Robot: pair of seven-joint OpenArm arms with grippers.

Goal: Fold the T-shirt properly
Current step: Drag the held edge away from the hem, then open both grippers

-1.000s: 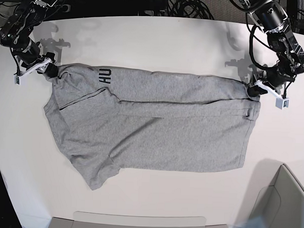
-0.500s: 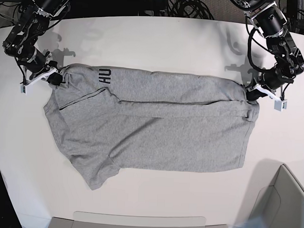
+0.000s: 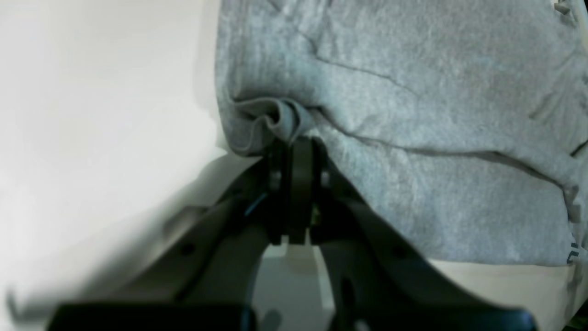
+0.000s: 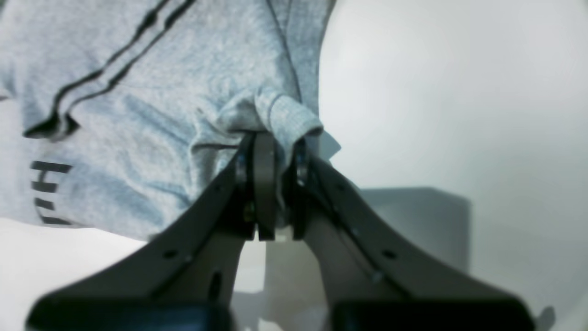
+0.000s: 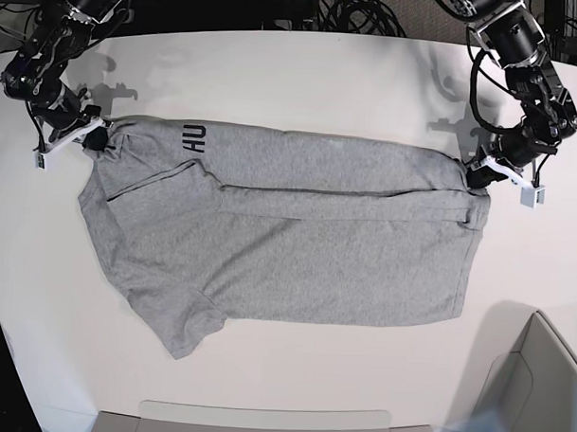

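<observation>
Since a second ago, right gripper (image 5: 94, 138) is dragging shirt (image 5: 297, 240) up-left; both grippers' jaws are pinching its folded edge, left gripper (image 5: 478, 175) shifting above bench (image 5: 303, 79).

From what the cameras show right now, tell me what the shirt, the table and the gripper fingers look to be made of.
T-shirt: soft knit, probably cotton jersey; flecked grey weave, matte, bunching into folds where pinched.
Table: smooth white hard surface, perhaps laminate; faint sheen and soft shadows.
Left gripper and right gripper fingers: dark, matte, rigid, likely moulded plastic; material uncertain through the blur.
</observation>
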